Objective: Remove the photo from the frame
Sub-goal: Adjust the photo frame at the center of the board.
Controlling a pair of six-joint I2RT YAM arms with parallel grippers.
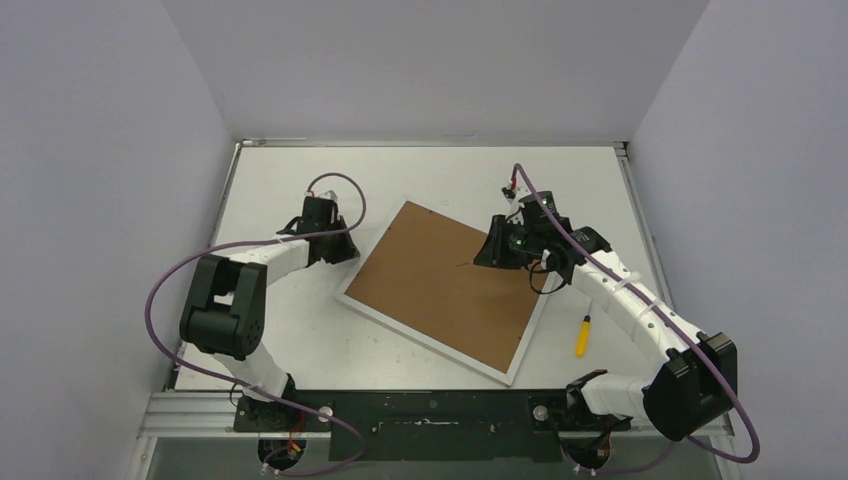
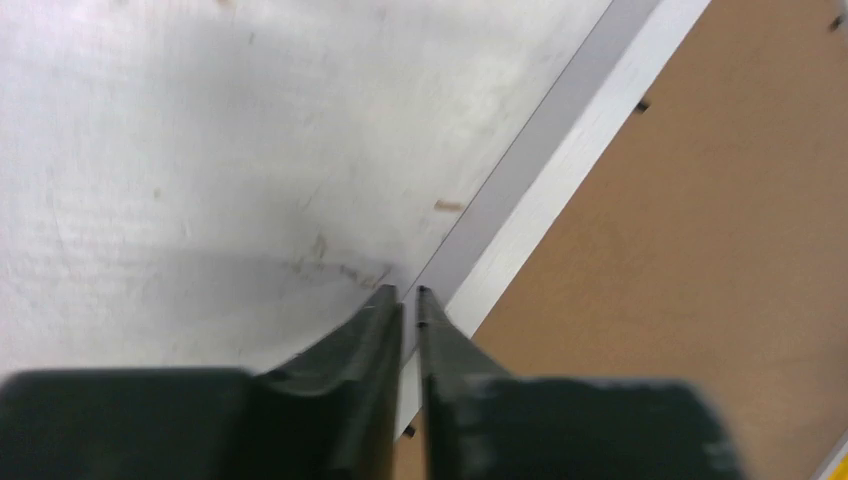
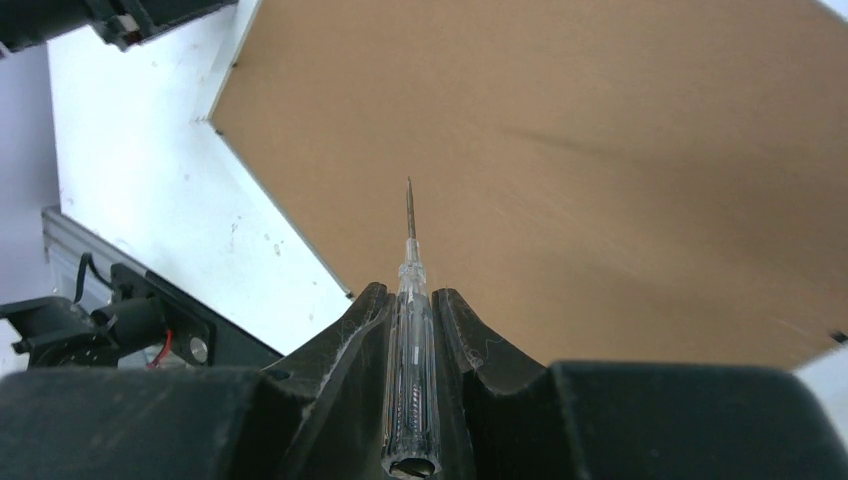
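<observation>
The frame lies face down on the table, its brown backing board facing up. The photo is hidden beneath that board. My left gripper hovers at the frame's left edge. In the left wrist view, the left gripper shows only a thin slit between its jaws, right over the white rim, with nothing seen between them. My right gripper is over the board's right part. The right gripper is shut on a clear-handled screwdriver, whose tip points at the board.
A yellow-handled tool lies on the table to the right of the frame. The black base rail runs along the near edge. Grey walls enclose the table on three sides.
</observation>
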